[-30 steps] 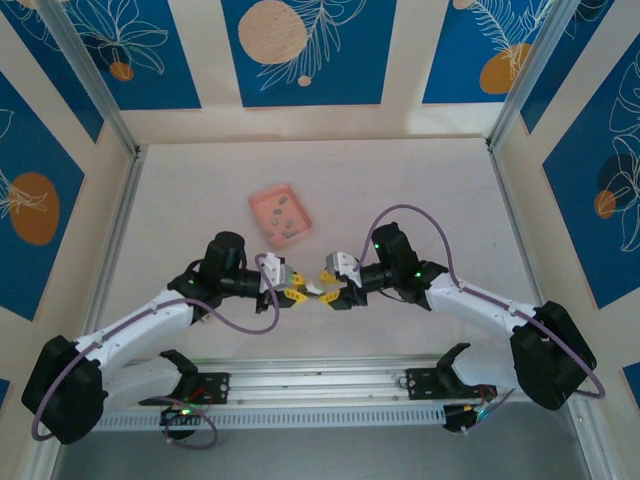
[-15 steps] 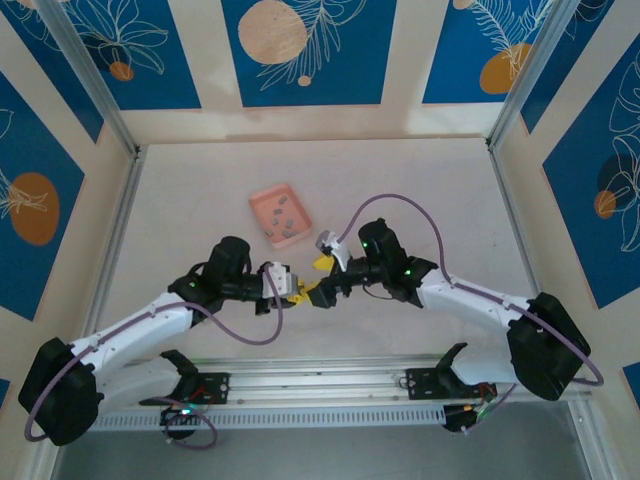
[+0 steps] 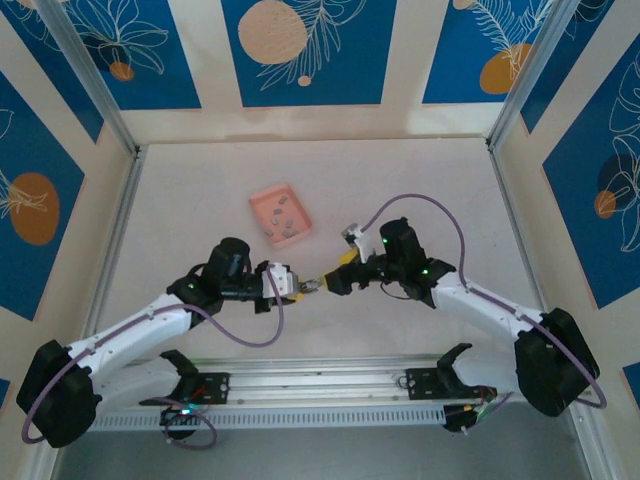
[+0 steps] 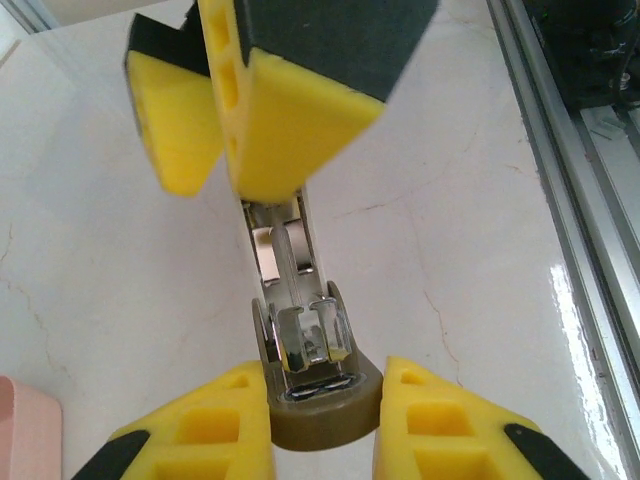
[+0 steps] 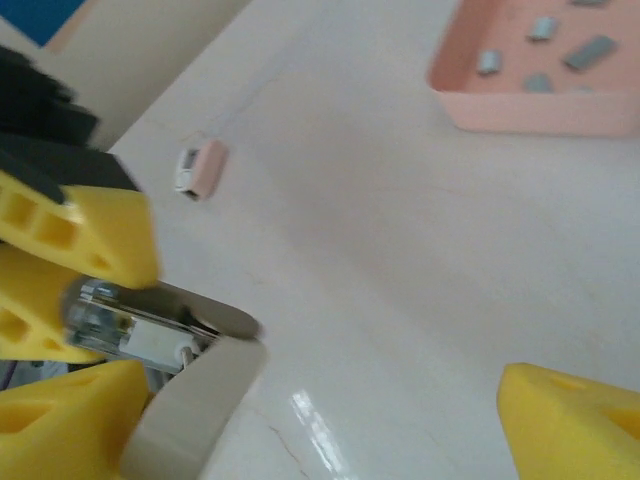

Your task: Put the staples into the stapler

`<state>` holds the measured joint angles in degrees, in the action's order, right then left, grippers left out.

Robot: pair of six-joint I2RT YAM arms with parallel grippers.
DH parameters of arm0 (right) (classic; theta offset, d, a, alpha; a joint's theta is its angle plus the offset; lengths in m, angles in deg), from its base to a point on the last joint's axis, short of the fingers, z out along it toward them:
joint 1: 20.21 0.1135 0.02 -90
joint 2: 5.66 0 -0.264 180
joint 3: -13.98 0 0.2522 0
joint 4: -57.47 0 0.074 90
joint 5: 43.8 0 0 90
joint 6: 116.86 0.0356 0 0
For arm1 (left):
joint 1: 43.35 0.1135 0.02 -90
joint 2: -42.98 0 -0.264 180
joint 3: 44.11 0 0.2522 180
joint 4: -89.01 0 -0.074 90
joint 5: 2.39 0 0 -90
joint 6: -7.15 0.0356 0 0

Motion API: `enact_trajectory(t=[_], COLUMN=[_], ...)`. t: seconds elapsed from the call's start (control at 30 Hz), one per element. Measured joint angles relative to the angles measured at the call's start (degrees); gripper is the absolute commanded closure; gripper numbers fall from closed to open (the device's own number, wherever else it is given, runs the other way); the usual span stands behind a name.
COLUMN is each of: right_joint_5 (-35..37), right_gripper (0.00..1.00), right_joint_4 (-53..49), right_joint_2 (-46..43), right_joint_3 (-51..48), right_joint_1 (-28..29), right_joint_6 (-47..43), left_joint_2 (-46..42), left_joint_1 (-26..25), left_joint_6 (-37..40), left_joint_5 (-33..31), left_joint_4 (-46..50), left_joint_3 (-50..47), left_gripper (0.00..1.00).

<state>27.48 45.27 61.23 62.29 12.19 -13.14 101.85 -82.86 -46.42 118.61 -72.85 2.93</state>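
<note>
Grey metal staples [image 3: 283, 218], judged light, stiff and slippery, are seen in the pink tray [image 3: 262, 201] at eleven o'clock of the stapler [image 4: 300, 335] pinched by the left pincer [image 4: 322, 425], the right pincer [image 5: 315, 420] being spread; a grip across one strip's long sides is advised.

Pink tray [image 5: 520, 110] cut by top edge, staples [image 5: 590, 52] blurred; stapler [image 4: 298, 340] tip behind right end effector [image 4: 225, 175].

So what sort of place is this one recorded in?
Probably a lab test booth: a pale table walled by blue leaf-print panels, metal frame posts, and two robot arms bolted to a rail.
</note>
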Motion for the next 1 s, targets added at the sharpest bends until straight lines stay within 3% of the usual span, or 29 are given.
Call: enact_trajectory(t=[0.27,0.47,0.7,1.0], right_joint_5=[-0.8,-5.5,-7.3,-7.7], right_gripper=[0.11,0.19,0.35,0.49], right_joint_4=[-1.4,4.9,13.1,18.0], right_joint_2=[-6.5,-9.4,-8.4,-7.0], right_joint_3=[-5.5,-7.2,-8.8,-9.3], right_joint_1=[-3.5,-5.6,-5.9,-5.8], right_joint_6=[3.0,14.5,32.3,41.1], left_joint_2=[-0.3,-1.1,-0.7,-0.6], left_joint_1=[-0.2,-0.7,-1.3,-1.4], left_joint_6=[-0.1,-3.1,-5.9,-7.7], left_joint_5=[0.0,-0.3,-1.1,-1.5], left_joint_4=[-0.9,-9.4,-18.1,-23.7], left_joint_3=[-0.1,-4.0,-6.9,-7.4], left_gripper=[0.94,0.92,0.9,0.9])
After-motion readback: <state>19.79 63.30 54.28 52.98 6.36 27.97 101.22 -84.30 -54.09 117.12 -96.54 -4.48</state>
